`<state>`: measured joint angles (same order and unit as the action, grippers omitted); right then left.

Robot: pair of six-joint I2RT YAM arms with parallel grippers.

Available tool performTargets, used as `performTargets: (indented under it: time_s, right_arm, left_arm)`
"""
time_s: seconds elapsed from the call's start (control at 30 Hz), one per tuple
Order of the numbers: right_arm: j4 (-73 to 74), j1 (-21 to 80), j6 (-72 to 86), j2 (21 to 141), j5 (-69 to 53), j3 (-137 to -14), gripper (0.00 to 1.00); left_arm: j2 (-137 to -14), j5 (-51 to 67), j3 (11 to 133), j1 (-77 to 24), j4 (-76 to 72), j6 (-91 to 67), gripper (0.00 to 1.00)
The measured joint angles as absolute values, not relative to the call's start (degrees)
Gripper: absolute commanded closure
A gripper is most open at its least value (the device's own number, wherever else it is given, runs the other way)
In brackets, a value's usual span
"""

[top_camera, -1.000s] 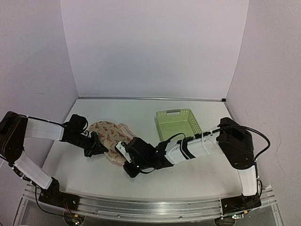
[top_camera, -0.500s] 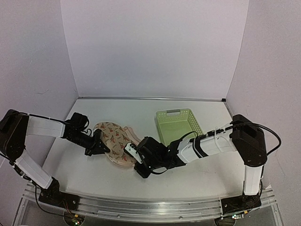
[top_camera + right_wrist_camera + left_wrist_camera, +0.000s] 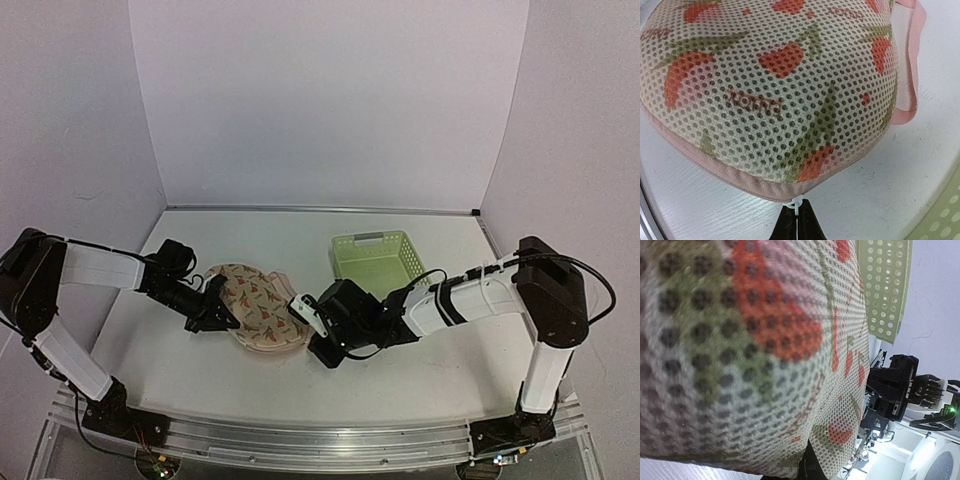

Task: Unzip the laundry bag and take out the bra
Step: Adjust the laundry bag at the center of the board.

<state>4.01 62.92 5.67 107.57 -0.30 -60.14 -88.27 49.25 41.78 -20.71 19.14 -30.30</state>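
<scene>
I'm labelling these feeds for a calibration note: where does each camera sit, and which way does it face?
Top external: fixed above and behind the bases, looking down over the table; both arms show, left gripper and right gripper at the laundry bag.
Left wrist: tight against the bag's mesh, looking across it to the green basket; both dark fingertips show at the bottom edge.
Right wrist: low, facing the bag's zipped rim; its fingers meet on the white zip pull.
All three share bag and basket.
</scene>
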Motion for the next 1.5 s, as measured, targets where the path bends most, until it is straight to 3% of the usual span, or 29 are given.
performTargets:
  time_s: [0.6, 0.93, 1.5]
  right_arm:
    - [1.89, 61.56, 6.11, 101.69, -1.83, -54.61, 1.0]
    - [3.22, 64.69, 9.08, 103.33, -2.17, -57.84, 1.0]
    - [13.1, 66.28, 16.19, 118.8, -2.37, -76.97, 1.0]
  left_arm:
    - [-97.14, 49.91, 51.44, -22.33, 23.7, -24.99, 1.0]
    - [-104.27, 46.63, 61.01, -22.35, 29.19, -23.66, 0.99]
    - [-102.67, 26.79, 66.61, -19.92, 34.54, -27.64, 0.44]
